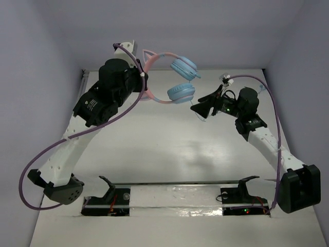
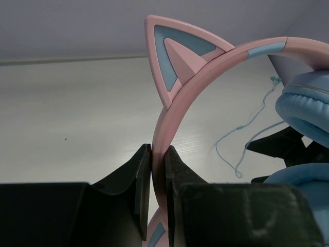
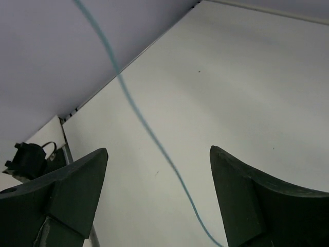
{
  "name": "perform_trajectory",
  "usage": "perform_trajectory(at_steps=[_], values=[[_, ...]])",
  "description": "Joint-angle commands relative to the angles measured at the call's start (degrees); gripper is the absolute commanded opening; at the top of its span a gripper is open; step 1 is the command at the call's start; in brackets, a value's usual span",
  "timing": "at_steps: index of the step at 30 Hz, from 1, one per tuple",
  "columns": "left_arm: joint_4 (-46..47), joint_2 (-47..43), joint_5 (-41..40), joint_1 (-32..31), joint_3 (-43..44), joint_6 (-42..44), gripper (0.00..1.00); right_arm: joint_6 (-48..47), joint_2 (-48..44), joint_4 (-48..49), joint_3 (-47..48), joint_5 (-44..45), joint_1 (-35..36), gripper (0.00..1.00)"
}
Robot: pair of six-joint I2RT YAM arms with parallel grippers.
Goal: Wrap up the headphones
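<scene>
- Our right gripper [image 1: 203, 106] stands spread wide at the middle right. The thin blue cord [image 3: 139, 116] runs loose between its fingers.
- Farther and left, our left gripper [image 2: 158, 150] pinches the pink headband [image 2: 205, 72] of the headphones [image 1: 181, 92], held above the far middle of the table [image 1: 169, 149].
- The band arches on the left, and both ear cups [image 1: 184, 67] point right.
- We cannot see either end of the cord.

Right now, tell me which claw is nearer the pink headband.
Left. The left claw clamps the headband; the right claw stands open beside the ear cups, off it.
</scene>
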Motion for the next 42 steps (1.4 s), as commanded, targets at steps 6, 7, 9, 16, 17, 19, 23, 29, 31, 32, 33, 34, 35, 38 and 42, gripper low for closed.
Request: perform_trajectory(at_steps=[6,7,9,16,17,19,23,29,31,32,33,34,35,38,42], values=[[7.3,0.35,11.3,5.78,7.35,0.01,0.0,-5.68,7.45,1.83,5.41,-1.13,3.57,0.83],[7.48,0.62,12.35,7.0,7.44,-0.25,0.0,-6.38,8.16,1.57,5.85,-0.69,4.19,0.83],[7.83,1.06,15.25,8.32,7.35,-0.69,0.0,-6.38,9.22,2.7,6.2,1.93,5.42,0.83],[8.27,1.15,21.06,12.54,7.88,-1.66,0.0,-7.35,10.28,2.88,7.79,8.72,5.43,0.8],[8.44,1.23,21.85,12.55,8.23,-1.83,0.0,-7.18,10.37,3.4,7.61,8.63,5.43,0.75],[9.23,1.76,22.91,15.0,9.02,-3.06,0.0,-6.04,11.15,4.72,6.57,6.97,5.43,0.73],[11.43,2.9,32.11,19.05,11.91,-6.39,0.0,-4.45,13.79,8.41,4.27,6.87,5.43,0.71],[9.41,5.37,37.49,20.28,18.86,-7.9,0.0,-3.66,16.08,10.26,7.17,7.58,5.43,0.61],[9.59,4.84,39.69,21.24,19.22,-9.04,0.0,-4.18,17.13,10.27,7.96,7.84,5.43,0.57],[9.68,4.75,41.44,22.12,19.65,-9.39,0.0,-4.45,17.74,10.27,8.48,8.19,5.43,0.55],[10.02,4.32,42.33,22.74,19.83,-10.35,0.0,-4.8,18.27,10.0,9.45,8.8,5.43,0.52],[10.46,4.05,43.38,23.27,19.75,-10.97,0.0,-5.67,19.5,9.65,10.15,9.07,5.43,0.52],[10.9,3.79,45.3,23.8,19.66,-11.5,0.0,-6.29,19.94,8.08,10.86,9.16,5.43,0.52],[11.87,3.08,47.51,26.78,20.18,-13.34,0.0,-6.82,20.39,8.76,10.6,10.12,5.43,0.54],[15.29,2.91,55.15,32.93,20.01,-17.91,0.0,-7.0,21.87,9.74,9.72,11.01,5.43,0.58]])
